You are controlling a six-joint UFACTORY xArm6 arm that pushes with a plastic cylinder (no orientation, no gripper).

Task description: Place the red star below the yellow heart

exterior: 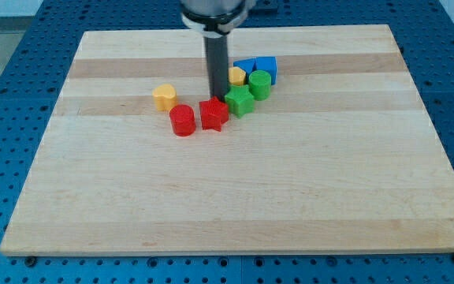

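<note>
Sitting on the pale wooden tabletop [235, 197], the red star-shaped block [213, 114] is touching my tip [217, 99] just below it. No jaws are showing; the rod is holding nothing. The yellow heart-shaped block [164, 97] is lying left of my tip, the red cylinder block [183, 121] lower left, the green star-shaped block [240, 101] right.

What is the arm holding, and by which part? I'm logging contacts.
Nothing is held. My tip only stands at the red star's upper edge, beside the green star; actual contact cannot be told.
</note>
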